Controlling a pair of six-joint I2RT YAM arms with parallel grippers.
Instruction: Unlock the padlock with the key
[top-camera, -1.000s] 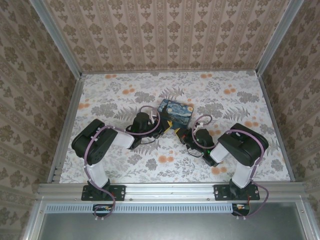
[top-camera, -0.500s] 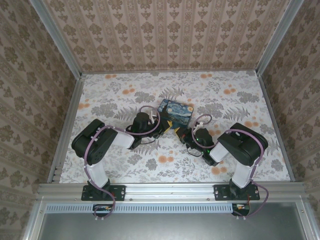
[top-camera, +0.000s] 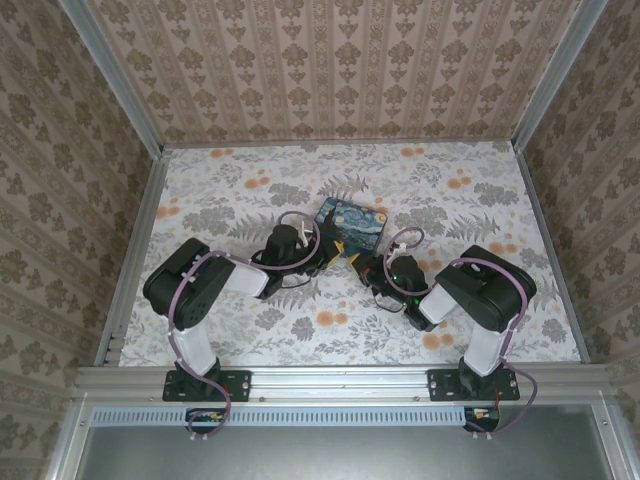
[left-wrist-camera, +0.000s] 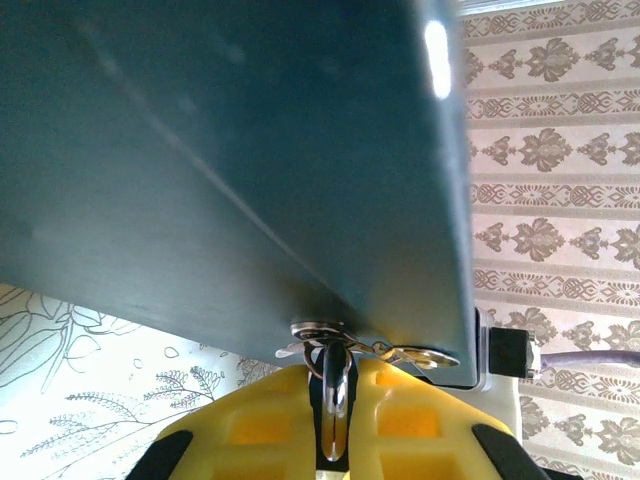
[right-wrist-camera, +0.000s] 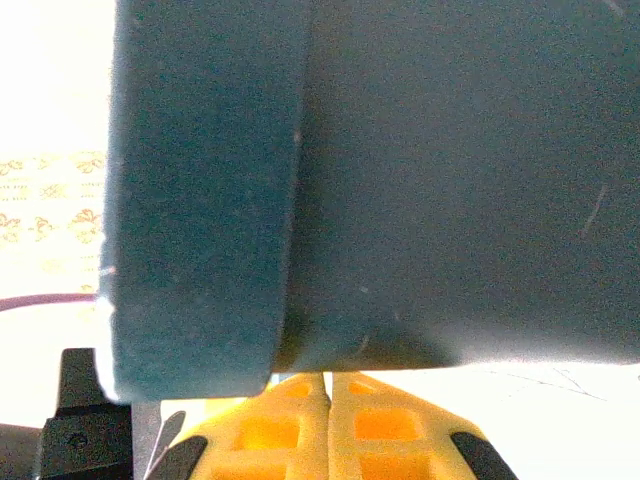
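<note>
The floral table (top-camera: 220, 200) carries the starry-night box (top-camera: 350, 222) near its middle. Both grippers meet at the box's near side. The right gripper (right-wrist-camera: 330, 388) is clenched with nothing visible between its fingers. The left gripper (left-wrist-camera: 337, 368) pinches the padlock (left-wrist-camera: 336, 395) (only its metal shackle shows clearly), which hangs from the box's latch ring (left-wrist-camera: 318, 330).

No text, label, brand, number or sign can be read in any view. The box (top-camera: 352, 222) lid carries a printed blue-and-yellow painting, picture only, no lettering made out. The walls (top-camera: 340, 70) and the surface (top-camera: 480, 195) carry damask and floral ornament, pattern only. The dark box faces seen close up from the wrists are plain.
</note>
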